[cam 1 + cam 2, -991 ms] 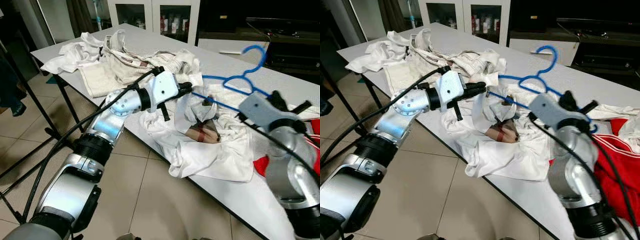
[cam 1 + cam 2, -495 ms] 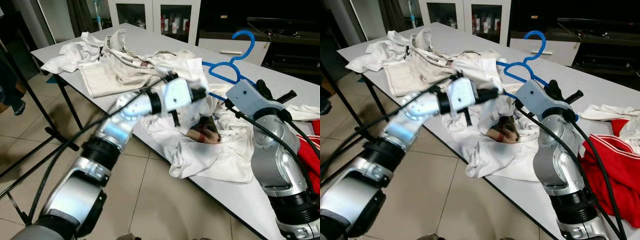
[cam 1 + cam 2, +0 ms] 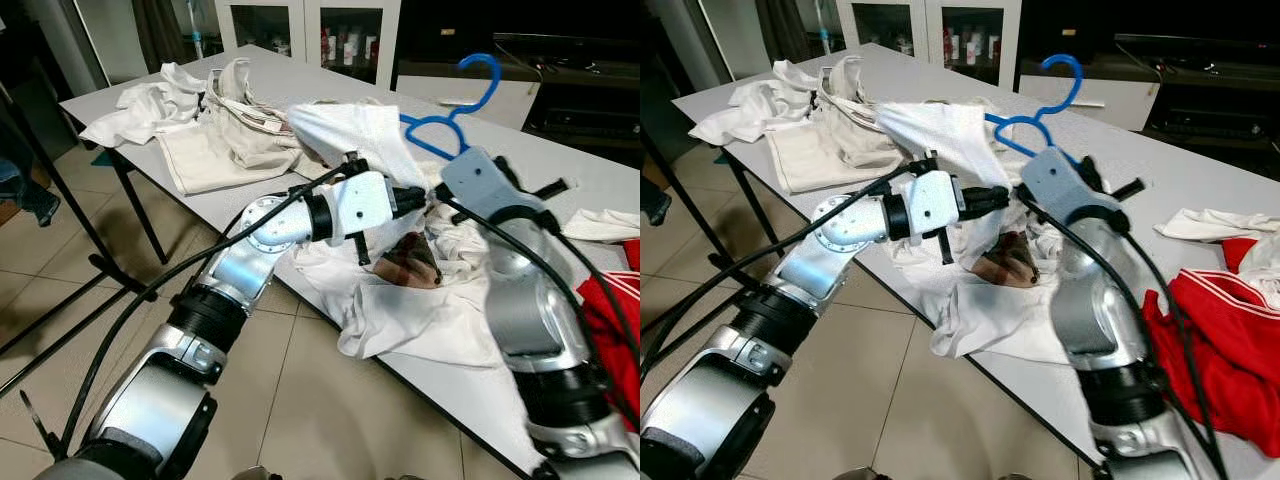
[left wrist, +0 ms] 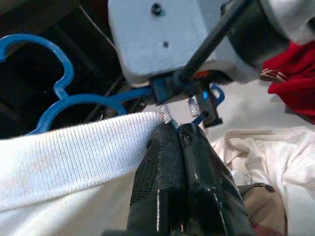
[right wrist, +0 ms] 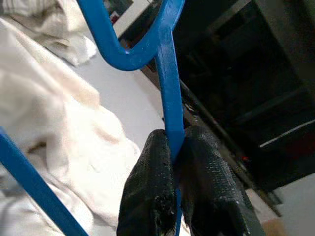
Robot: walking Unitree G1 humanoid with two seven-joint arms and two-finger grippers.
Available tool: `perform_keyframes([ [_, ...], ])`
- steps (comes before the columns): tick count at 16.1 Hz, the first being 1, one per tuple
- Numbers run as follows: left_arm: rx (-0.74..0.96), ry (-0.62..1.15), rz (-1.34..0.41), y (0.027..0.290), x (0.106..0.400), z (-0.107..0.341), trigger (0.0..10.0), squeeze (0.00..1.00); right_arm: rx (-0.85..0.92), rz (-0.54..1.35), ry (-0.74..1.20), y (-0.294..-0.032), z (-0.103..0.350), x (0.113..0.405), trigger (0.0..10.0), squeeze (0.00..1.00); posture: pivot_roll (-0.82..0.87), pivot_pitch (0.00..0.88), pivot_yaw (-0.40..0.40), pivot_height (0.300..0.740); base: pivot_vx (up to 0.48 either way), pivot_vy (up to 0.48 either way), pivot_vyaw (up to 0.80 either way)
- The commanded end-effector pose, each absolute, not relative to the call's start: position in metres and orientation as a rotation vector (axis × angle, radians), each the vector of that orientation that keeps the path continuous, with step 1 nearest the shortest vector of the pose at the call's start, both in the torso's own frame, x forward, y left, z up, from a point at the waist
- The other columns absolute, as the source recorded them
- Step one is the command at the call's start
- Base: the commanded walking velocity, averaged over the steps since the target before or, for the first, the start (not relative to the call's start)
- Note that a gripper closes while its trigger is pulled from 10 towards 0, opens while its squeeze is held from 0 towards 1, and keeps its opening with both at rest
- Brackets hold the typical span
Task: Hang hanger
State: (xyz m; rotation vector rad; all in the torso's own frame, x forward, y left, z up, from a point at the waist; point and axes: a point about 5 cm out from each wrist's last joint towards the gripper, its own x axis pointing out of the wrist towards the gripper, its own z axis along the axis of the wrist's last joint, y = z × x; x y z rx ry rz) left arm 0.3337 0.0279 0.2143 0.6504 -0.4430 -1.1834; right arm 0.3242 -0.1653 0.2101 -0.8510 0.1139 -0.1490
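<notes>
A blue plastic hanger (image 3: 455, 105) is held up over the table, hook uppermost. My right gripper (image 5: 172, 142) is shut on one of its thin blue bars (image 5: 170, 83). A white garment (image 3: 350, 135) drapes from the hanger's left shoulder down onto the table, and its ribbed edge (image 4: 74, 147) lies against the hanger (image 4: 59, 101). My left gripper (image 4: 179, 132) is shut on that edge, close under the grey right wrist (image 4: 172, 39). In the eye views the left gripper (image 3: 415, 198) nearly touches the right arm (image 3: 490, 185).
The grey table (image 3: 580, 170) carries a pile of beige and white clothes (image 3: 215, 130) at the far left and a red garment (image 3: 1220, 340) at the right. A glass-fronted cabinet (image 3: 320, 35) stands behind. A black stand's legs (image 3: 90, 260) cross the tiled floor at left.
The right gripper has carried the hanger up and to the left. The left gripper has moved right toward it, drawing the white garment onto the hanger's left shoulder.
</notes>
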Motion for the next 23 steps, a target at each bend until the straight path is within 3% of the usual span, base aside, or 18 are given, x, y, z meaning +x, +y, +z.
perform_keyframes([
  [1, 0.672, -0.478, -1.227, 0.019, 0.327, 0.217, 10.0, 0.00, -0.821, -0.152, 0.072, -0.161, 0.221, 0.327, 10.0, 0.00, -0.05, 0.000, 0.025, 0.723, 0.000, 0.000, 0.00],
  [5, 0.685, -0.486, -1.241, 0.014, 0.323, 0.215, 10.0, 0.00, -0.826, -0.189, 0.035, -0.167, 0.232, 0.337, 10.0, 0.00, -0.04, 0.000, 0.021, 0.723, 0.000, 0.000, 0.00],
  [11, 0.479, -0.516, -0.956, 0.047, 0.351, 0.250, 10.0, 0.00, -0.863, -0.269, 0.004, -0.182, 0.216, 0.335, 10.0, 0.00, -0.04, 0.000, 0.020, 0.723, 0.000, 0.000, 0.00],
  [12, 0.496, -0.519, -0.928, 0.050, 0.353, 0.250, 10.0, 0.58, -0.857, -0.282, 0.006, -0.185, 0.211, 0.335, 10.0, 0.00, -0.04, 0.000, 0.023, 0.723, 0.000, 0.000, 0.00],
  [13, 0.492, -0.522, -0.925, 0.050, 0.352, 0.249, 10.0, 1.00, -0.850, -0.288, 0.008, -0.185, 0.208, 0.335, 10.0, 0.00, -0.04, 0.000, 0.025, 0.723, 0.000, 0.000, 0.00],
  [16, 0.518, -0.509, -0.933, 0.046, 0.351, 0.245, 10.0, 1.00, -0.832, -0.296, 0.006, -0.184, 0.199, 0.334, 10.0, 0.00, -0.04, 0.000, 0.026, 0.723, 0.000, 0.000, 0.00],
  [17, 0.551, -0.505, -0.928, 0.045, 0.352, 0.244, 10.0, 0.00, -0.838, -0.301, -0.004, -0.183, 0.196, 0.334, 10.0, 0.00, -0.04, 0.000, 0.026, 0.723, 0.000, 0.000, 0.00],
  [23, 0.613, -0.583, -0.858, 0.062, 0.354, 0.266, 10.0, 0.00, -0.885, -0.389, -0.109, -0.192, 0.198, 0.331, 10.0, 0.00, -0.04, 0.000, 0.023, 0.723, 0.000, 0.000, 0.00],
])
